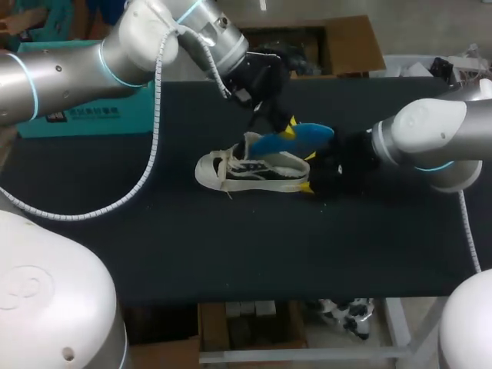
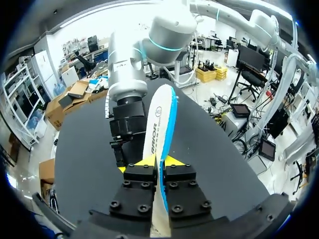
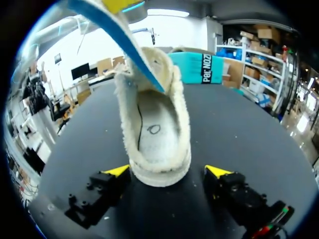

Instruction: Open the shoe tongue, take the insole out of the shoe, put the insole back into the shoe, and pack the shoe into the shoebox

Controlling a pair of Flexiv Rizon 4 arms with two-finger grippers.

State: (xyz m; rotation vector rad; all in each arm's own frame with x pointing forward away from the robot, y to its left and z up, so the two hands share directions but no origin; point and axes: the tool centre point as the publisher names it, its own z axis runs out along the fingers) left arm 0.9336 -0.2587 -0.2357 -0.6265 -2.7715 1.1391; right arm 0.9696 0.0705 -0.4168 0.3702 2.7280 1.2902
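The shoe (image 1: pixel 246 173) lay on its sole on the dark worktop (image 1: pixel 154 246), near the middle, with its heel toward the right arm. The left tool (image 2: pixel 159 162) was pressed together near the middle of the blue insole (image 1: pixel 296 138), pinching it edge-on between the yellow tips. It held the insole slanted above the heel half of the shoe. From the right wrist, the insole's front tip seemed to sit at or just inside the shoe's opening, though I could not tell whether it touched the lining. The right tool (image 3: pixel 167 171) was spread, one finger on each side of the heel with a gap at both sides, so it was flanking the shoe rather than gripping it. A teal box (image 1: pixel 84 119), probably the shoebox, stood well apart at the worktop's far left edge. The main risk, as I judged it, was the unheld shoe. If the insole's tip dragged on the fuzzy lining, the shoe could slide or tip onto its side, because nothing clamped it. The insole was long and held only near its middle. A push at the wrong angle could buckle it, fold its tip under, or catch it on the collar instead of letting it run flat along the bed. A thin edge-on pinch could also let it twist or slip out. The two tools were close together, so a careless move might bring them into contact.
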